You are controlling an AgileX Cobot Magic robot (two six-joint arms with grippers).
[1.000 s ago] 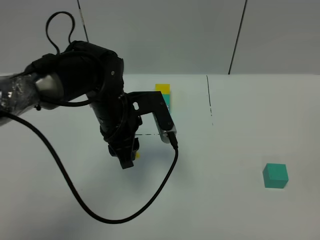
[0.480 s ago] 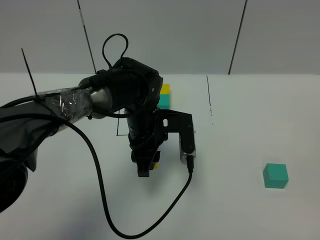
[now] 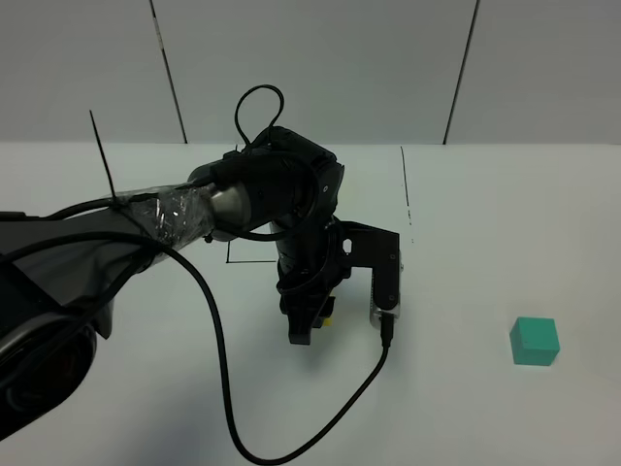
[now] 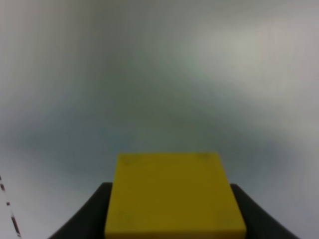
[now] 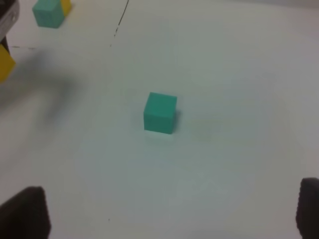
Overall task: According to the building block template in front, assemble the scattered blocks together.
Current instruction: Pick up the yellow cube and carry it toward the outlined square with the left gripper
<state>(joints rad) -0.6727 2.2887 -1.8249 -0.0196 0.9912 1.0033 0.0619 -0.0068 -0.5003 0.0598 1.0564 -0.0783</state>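
Note:
My left gripper (image 3: 307,326) is shut on the yellow cube (image 3: 330,313) and holds it just above the table near the middle. In the left wrist view the yellow cube (image 4: 174,194) sits between the dark fingers (image 4: 92,216). The teal cube (image 3: 534,341) lies alone at the right; it also shows in the right wrist view (image 5: 160,113). The template is hidden behind the left arm in the high view; only part of its black outline (image 3: 233,260) shows. The right wrist view shows the template's teal cube (image 5: 48,12) and yellow cube (image 5: 65,6). My right gripper (image 5: 167,216) is open and empty, short of the teal cube.
A thin black line (image 3: 407,199) runs front to back across the white table. The left arm's black cable (image 3: 228,388) loops over the table in front of it. A grey panelled wall (image 3: 320,68) stands behind the table.
My left arm has swung to the right and a little toward the front, carrying the yellow cube, and now covers the template. The teal cube has not moved.

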